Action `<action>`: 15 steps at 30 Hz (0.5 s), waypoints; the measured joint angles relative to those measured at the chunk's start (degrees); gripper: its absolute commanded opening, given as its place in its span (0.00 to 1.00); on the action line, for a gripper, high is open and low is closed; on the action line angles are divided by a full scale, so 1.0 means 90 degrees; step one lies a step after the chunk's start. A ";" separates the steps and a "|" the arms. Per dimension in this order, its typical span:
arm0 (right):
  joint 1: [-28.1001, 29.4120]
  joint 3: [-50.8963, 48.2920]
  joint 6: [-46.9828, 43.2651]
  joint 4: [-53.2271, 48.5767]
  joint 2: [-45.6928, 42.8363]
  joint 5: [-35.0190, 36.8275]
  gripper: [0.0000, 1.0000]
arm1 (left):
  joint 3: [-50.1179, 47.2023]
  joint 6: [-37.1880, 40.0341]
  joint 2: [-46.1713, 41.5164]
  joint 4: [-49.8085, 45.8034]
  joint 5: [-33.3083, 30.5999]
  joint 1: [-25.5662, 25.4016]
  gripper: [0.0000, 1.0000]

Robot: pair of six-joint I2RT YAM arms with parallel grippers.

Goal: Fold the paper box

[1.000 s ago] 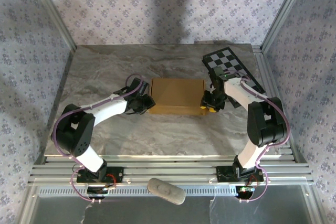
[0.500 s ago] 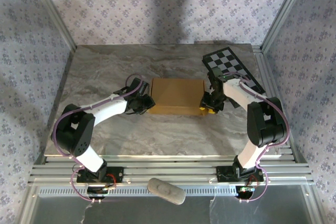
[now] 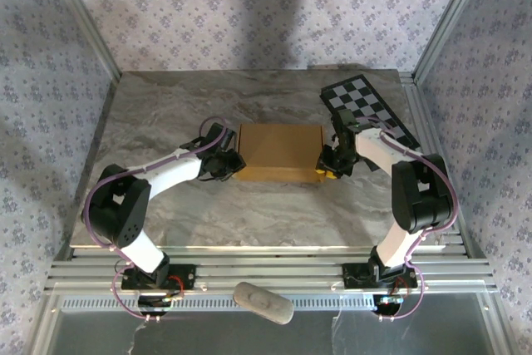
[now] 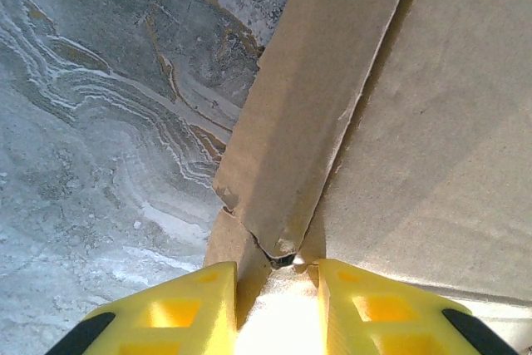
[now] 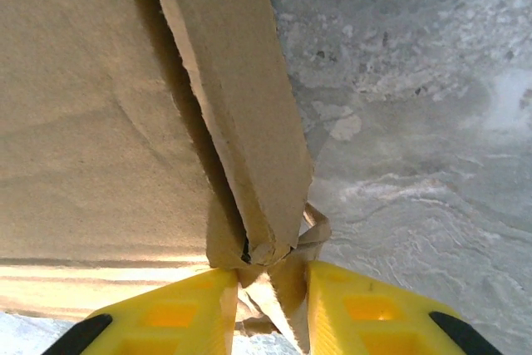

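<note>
**Both hands on the ends of the box**

The paper box (image 3: 278, 151) lies flat and closed near the middle of the table (image 3: 166, 114), long side running from 9 to 3 o'clock. My left hand (image 3: 226, 160) is at its 9 o'clock end, and my right hand (image 3: 327, 169) is at its 3 o'clock end, toward the near corner.

From my left wrist, the end flap (image 4: 307, 114) runs down into my left hand (image 4: 277, 309). Its torn corner is pinched between my yellow fingers (image 4: 179, 313).

From my right wrist, my right hand (image 5: 273, 309) is squeezing crumpled cardboard where that end's flap (image 5: 241, 106) comes to a corner. My fingers (image 5: 374, 313) are close on either side.

A checkered panel (image 3: 366, 106) lies at 2 o'clock from the box, just behind my right arm.
</note>
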 measured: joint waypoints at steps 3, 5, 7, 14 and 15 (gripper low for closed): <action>-0.0068 -0.0090 0.0005 0.0168 -0.0010 -0.0153 0.25 | 0.0034 0.0032 0.0032 -0.0007 -0.0002 0.0000 0.28; -0.0109 -0.0143 0.0005 0.0250 -0.0024 -0.0233 0.25 | 0.0041 0.0036 0.0032 -0.0019 -0.0002 0.0000 0.28; -0.0148 -0.0185 0.0005 0.0313 -0.0036 -0.0306 0.25 | 0.0041 0.0036 0.0032 -0.0022 -0.0002 0.0000 0.28; -0.0204 -0.0194 -0.0002 0.0435 -0.0036 -0.0384 0.21 | 0.0041 0.0039 0.0034 -0.0024 -0.0002 0.0000 0.28; -0.0206 -0.0202 -0.0002 0.0459 -0.0036 -0.0386 0.21 | 0.0041 0.0039 0.0034 -0.0024 -0.0002 0.0000 0.28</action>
